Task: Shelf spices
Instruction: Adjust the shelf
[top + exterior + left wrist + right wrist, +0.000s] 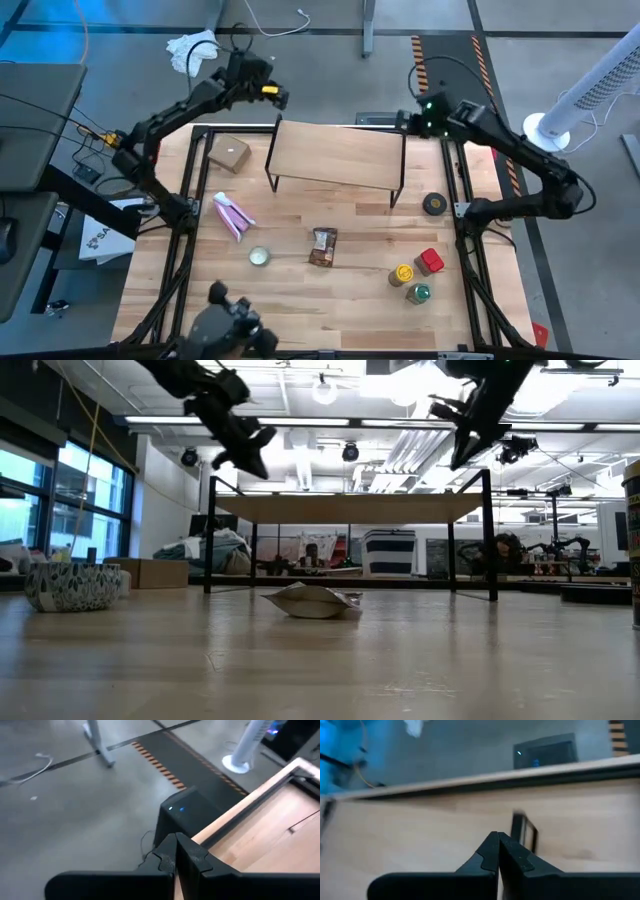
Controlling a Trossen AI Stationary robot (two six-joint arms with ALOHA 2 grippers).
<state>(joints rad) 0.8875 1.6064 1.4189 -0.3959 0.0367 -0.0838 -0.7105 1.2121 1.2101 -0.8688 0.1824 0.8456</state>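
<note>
The shelf [335, 155], a light wooden board on thin black legs, stands on its legs at the table's far middle; it also shows in the low view [350, 508]. The brown packet [323, 247] lies flat at the table's middle. The yellow-lidded jar [402, 274], the green-lidded jar [419, 294] and the red container [431, 262] stand together at the near right. My left gripper [275, 95] is shut and empty, in the air beyond the shelf's far left corner. My right gripper [410, 120] is shut and empty, in the air above the shelf's far right corner.
A pink packet [232, 215] and a pale round tin [259, 257] lie left of the brown packet. A cardboard box [230, 153] sits left of the shelf. A black round object [434, 204] lies at the right. A white fan [560, 120] stands beyond the table's right edge.
</note>
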